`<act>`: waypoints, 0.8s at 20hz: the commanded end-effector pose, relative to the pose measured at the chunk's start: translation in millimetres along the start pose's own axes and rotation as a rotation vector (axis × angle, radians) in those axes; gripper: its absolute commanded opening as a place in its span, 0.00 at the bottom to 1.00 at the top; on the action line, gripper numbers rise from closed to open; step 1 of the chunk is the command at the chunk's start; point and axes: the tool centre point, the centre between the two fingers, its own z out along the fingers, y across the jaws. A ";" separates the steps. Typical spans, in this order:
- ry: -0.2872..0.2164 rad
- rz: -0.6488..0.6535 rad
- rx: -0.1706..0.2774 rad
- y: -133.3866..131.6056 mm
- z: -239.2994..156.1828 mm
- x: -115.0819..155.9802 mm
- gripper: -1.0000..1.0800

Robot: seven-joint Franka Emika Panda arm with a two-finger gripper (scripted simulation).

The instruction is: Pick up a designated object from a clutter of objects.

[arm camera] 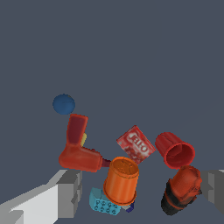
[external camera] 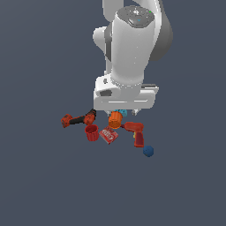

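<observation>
Blue ball (external camera: 148, 151) lies apart from the clutter, just beyond the red drill (external camera: 137, 132). Gripper (arm camera: 135, 192) hangs over the orange ribbed thing (arm camera: 121, 180), fingers spread, nothing held. Recentring over the ball is advised before descent, drill avoided

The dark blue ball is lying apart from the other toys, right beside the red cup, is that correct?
Not quite. The dark blue ball does lie apart from the other toys, but its nearest neighbour is the red drill, not the red cup. The exterior view shows this.
</observation>
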 end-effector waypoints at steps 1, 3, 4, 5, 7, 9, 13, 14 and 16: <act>-0.001 -0.038 -0.002 -12.5 15.6 10.7 0.96; -0.001 -0.074 -0.003 -24.5 30.5 20.2 0.96; -0.001 -0.093 -0.003 -31.3 38.8 25.0 0.96; -0.001 -0.112 -0.003 -38.2 47.4 29.7 0.96; -0.001 -0.151 -0.002 -52.4 64.9 38.2 0.96; -0.001 -0.189 0.000 -67.0 82.9 45.7 0.96; 0.000 -0.259 0.008 -95.1 117.6 56.9 0.96; 0.000 -0.274 0.010 -101.3 125.3 58.8 0.96; 0.000 -0.301 0.014 -112.6 139.4 61.8 0.96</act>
